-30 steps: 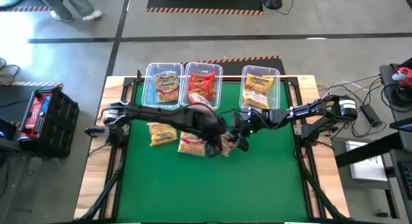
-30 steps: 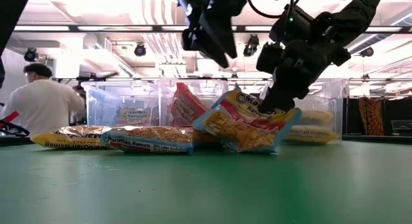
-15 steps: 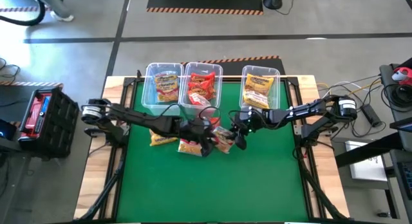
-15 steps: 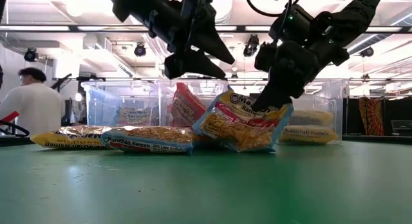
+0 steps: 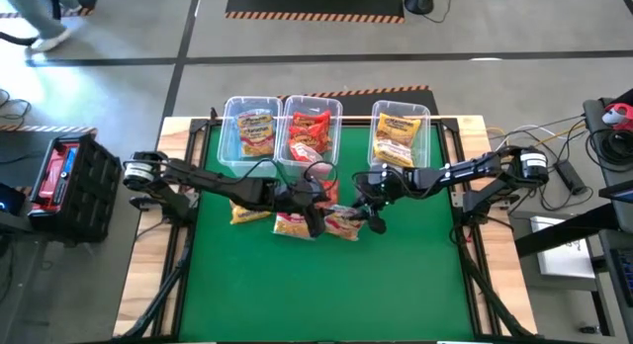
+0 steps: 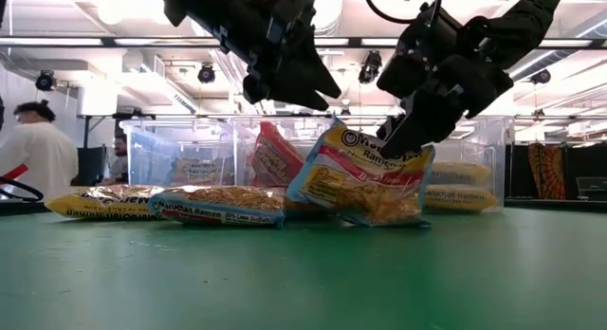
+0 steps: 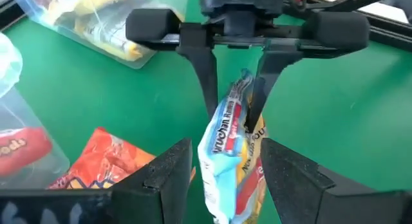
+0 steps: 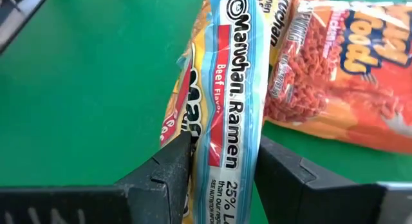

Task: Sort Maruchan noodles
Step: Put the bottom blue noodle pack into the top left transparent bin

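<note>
My right gripper is shut on a blue-edged Maruchan beef ramen packet near the table's middle. My left gripper is open, above and just left of that packet. In the left wrist view its fingers stand on either side of the packet without touching it. Two yellow packets lie flat on the green mat. An orange-red packet lies beside the held one. My right gripper pinches the packet's upper edge between its two fingers. The fingers slant down from the table's right side. The packet stands tilted on edge below the fingers, its lower edge on or just above the mat.
Three clear bins stand in a row at the table's far edge: left with a yellow packet, middle with red packets, right with yellow packets. The mat's near half holds nothing. A person stands in the room beyond.
My left gripper has shifted a little toward the table's far edge, ending close above the held packet. The packet in my right gripper has tipped more upright, its printed face turning toward the table's near edge.
</note>
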`<state>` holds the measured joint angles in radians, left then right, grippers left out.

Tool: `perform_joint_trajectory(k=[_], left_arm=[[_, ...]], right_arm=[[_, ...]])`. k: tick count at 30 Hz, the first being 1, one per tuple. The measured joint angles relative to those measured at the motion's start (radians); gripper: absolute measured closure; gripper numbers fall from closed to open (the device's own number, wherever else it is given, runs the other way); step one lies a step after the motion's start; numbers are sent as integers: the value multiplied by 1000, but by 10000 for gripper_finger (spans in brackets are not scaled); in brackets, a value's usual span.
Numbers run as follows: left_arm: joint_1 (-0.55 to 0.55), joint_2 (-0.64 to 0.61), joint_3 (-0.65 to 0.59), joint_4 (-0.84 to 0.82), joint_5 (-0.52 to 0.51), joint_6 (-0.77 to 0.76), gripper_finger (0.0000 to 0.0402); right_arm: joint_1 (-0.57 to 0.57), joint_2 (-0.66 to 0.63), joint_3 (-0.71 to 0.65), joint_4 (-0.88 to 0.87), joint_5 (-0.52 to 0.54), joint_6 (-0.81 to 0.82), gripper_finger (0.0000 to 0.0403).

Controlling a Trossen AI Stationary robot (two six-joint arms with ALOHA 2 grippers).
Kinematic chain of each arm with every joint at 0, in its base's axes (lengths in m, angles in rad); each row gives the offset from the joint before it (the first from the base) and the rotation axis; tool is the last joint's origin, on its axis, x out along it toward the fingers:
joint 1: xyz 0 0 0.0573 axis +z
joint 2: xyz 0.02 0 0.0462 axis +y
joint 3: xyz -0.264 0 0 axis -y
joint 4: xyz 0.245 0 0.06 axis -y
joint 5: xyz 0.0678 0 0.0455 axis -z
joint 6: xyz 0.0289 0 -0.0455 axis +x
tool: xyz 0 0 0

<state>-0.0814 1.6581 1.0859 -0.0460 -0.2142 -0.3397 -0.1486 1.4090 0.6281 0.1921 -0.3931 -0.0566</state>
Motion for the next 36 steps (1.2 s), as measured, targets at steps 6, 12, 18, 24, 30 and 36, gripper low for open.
perform_joint_trajectory(k=[6, 12, 18, 24, 30, 36], left_arm=[[-3, 12, -4, -6, 48, -28, 232], [-3, 26, -10, -2, 60, -36, 232], [0, 59, -14, 4, 138, -70, 231], [1, 71, -14, 12, 148, -70, 221], [6, 71, -13, 3, 149, -62, 207], [7, 56, 0, -27, 149, -52, 202]], right_arm=[[0, 0, 0, 1, 0, -122, 261], [0, 0, 1, 9, 1, -141, 261], [0, 0, 1, 44, 1, -145, 261], [0, 0, 5, 47, 2, -144, 261], [0, 0, 21, 33, 5, -142, 261], [0, -1, 24, -17, 0, -143, 261]])
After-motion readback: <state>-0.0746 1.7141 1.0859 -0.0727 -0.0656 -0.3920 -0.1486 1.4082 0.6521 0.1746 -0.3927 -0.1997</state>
